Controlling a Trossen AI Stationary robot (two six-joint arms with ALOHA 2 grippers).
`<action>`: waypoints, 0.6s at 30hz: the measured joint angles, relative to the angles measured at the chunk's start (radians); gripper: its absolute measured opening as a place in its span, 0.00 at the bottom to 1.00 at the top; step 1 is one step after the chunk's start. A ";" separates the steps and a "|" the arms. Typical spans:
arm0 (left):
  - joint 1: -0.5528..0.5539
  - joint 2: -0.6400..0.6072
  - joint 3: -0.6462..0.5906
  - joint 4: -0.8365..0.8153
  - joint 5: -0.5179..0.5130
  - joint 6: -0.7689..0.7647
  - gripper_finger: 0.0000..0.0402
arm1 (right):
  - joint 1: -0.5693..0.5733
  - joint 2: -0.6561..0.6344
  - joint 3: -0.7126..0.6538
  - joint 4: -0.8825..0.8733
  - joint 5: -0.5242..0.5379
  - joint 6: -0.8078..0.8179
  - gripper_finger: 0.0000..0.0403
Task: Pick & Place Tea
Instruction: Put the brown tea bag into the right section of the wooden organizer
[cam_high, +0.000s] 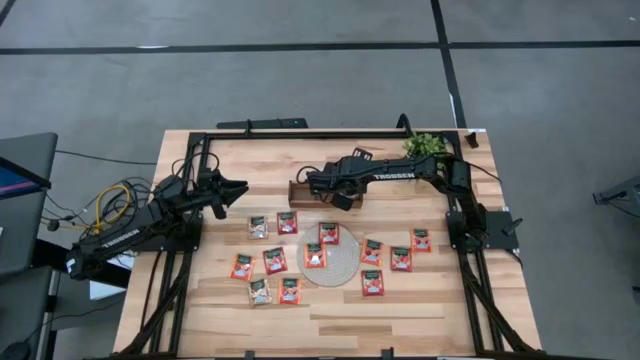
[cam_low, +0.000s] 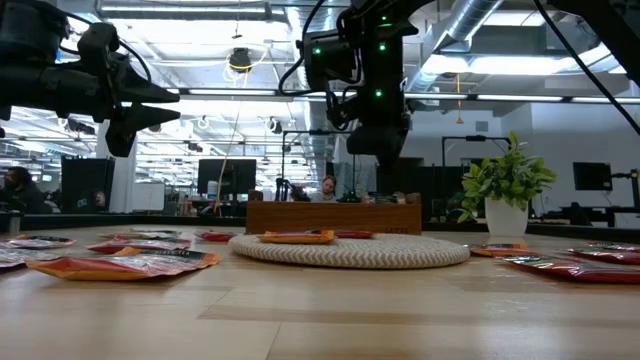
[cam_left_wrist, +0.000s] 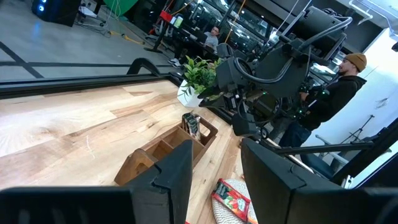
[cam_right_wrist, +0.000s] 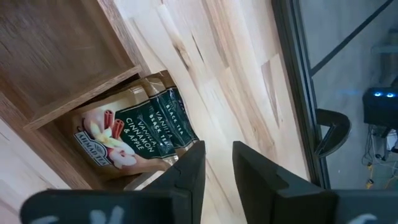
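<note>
left end effector (cam_high: 240, 189): fingers apart, holding nothing, up over the tabletop (cam_high: 400, 310).
tea (cam_high: 275, 260): small flat square red-orange and pale sachets on the light wooden tabletop; two on the round woven grey-beige mat (cam_high: 345, 262).
how it handles: likely light, thin, bendy; pinch an edge.
right end effector (cam_right_wrist: 214, 163): over the brown wooden tray (cam_high: 300, 190), fingers a little apart, holding nothing; pale sachets (cam_right_wrist: 134, 130) in the tray.

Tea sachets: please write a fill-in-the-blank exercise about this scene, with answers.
Over the wooden tray hovers the ____ arm's hand.
The pale sachets in the tray read vanilla, cinnamon and ____.
The left hand holds ____.
Two sachets lie on the round ____.
Missing: right; apple; nothing; mat.
</note>
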 joint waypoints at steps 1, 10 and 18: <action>0.000 0.000 0.000 0.000 0.000 0.000 0.32 | 0.001 0.000 0.000 -0.004 0.003 0.000 0.18; 0.000 0.000 0.000 0.001 0.000 0.000 0.32 | 0.066 -0.018 0.063 -0.206 0.122 0.102 0.16; 0.000 0.000 0.000 0.009 0.001 -0.001 0.32 | 0.149 -0.225 0.067 -0.226 0.129 0.145 0.16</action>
